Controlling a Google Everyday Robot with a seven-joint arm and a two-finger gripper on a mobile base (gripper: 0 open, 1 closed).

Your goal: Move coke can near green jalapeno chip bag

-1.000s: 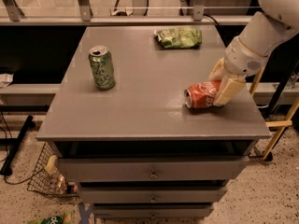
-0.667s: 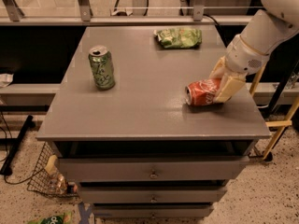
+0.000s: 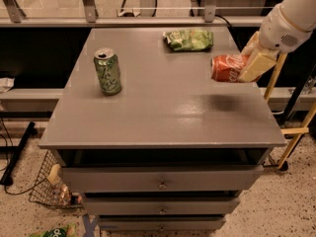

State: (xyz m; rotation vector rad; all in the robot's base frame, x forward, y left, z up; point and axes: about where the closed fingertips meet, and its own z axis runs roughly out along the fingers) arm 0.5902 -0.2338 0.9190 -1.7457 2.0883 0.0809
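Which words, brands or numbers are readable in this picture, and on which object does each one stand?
Nothing reads clearly enough to quote.
coke can, held in the gripper over the right side of the table: white script, too blurred to quote.
green soda can: markings too blurred.
green jalapeno chip bag: yellowish print, too blurred.
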